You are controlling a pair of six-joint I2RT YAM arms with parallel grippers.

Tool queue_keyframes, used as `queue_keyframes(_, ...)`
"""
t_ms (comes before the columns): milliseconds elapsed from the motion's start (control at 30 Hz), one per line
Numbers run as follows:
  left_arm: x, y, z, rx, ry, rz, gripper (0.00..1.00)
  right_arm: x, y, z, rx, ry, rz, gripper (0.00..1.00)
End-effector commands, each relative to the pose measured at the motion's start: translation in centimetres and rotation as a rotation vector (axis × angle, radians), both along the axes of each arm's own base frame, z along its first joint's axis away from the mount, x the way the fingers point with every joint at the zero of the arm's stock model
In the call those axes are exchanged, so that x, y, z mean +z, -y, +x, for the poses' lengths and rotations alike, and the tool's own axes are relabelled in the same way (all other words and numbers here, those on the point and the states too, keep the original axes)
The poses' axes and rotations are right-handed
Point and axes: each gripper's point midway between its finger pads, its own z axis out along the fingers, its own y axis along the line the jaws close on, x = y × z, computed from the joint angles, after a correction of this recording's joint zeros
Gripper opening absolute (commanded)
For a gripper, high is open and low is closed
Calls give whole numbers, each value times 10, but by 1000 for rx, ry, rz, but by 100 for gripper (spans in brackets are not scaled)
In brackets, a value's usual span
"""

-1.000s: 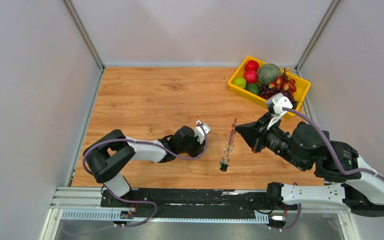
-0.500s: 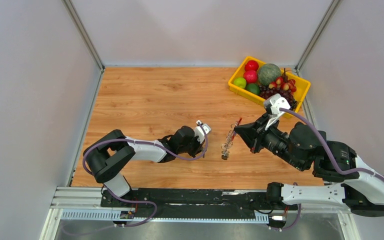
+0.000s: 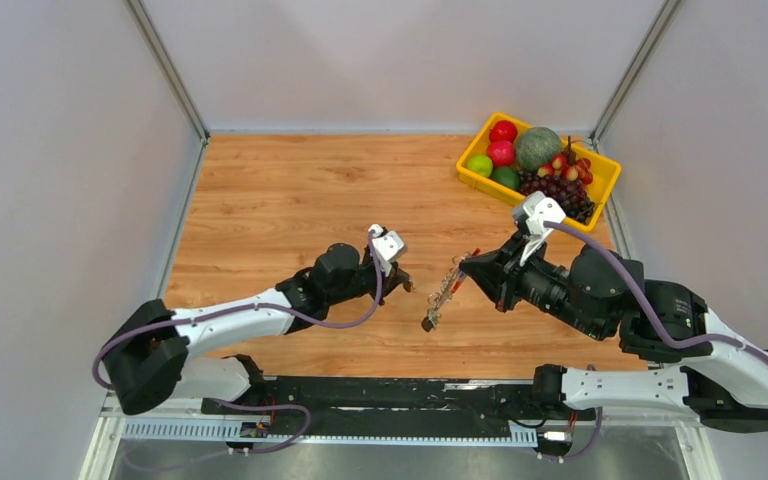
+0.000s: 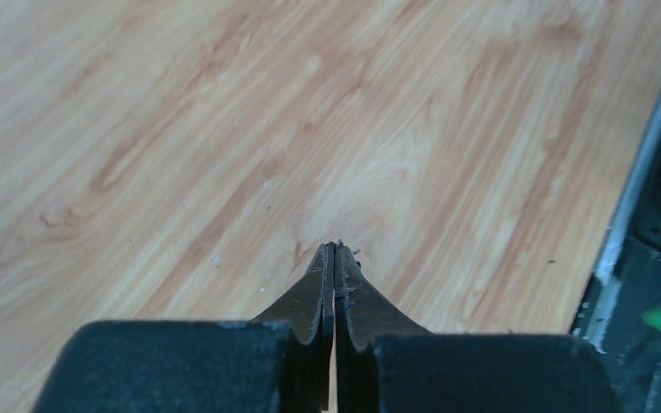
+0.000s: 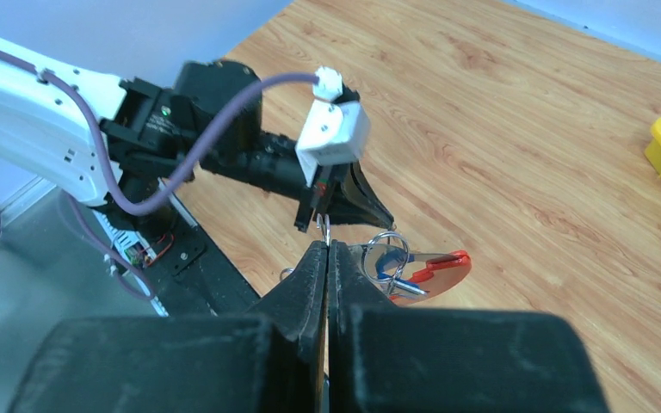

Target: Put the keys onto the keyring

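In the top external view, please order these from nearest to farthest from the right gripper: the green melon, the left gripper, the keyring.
1. The keyring, hanging from the shut jaws of the right gripper.
2. The left gripper, just beyond the keyring, to the left.
3. The green melon, in the yellow tray at the far right corner.

Two arms (image 3: 250,312) (image 3: 620,300), one keyring (image 3: 447,289), one yellow tray (image 3: 484,186), one melon (image 3: 538,148), one grape bunch (image 3: 558,188), two round red fruits (image 3: 503,131) (image 3: 501,153).

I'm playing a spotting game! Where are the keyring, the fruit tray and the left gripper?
keyring (image 5: 446,261): right wrist view, on its red curved part.
tray (image 3: 485,185): top view, on its yellow near wall.
left gripper (image 4: 334,258): left wrist view, between its closed fingertips.
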Motion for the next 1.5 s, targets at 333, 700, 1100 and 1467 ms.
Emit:
queue_keyframes(333, 126, -1, -66, -253, 16, -307, 0, 34, -17, -19, 180, 93, 22, 0)
queue_keyframes(700, 194, -19, -101, -388, 107, -387, 0, 18, -33, -17, 217, 118, -57, 0)
queue_keyframes(1100, 241, -42, -116, -388, 203, -438, 0, 3, -48, 3, 191, 230, -191, 0)
queue_keyframes(1467, 261, -51, -117, -362, 241, -476, 0, 4, -59, 16, 161, 338, -194, 0)
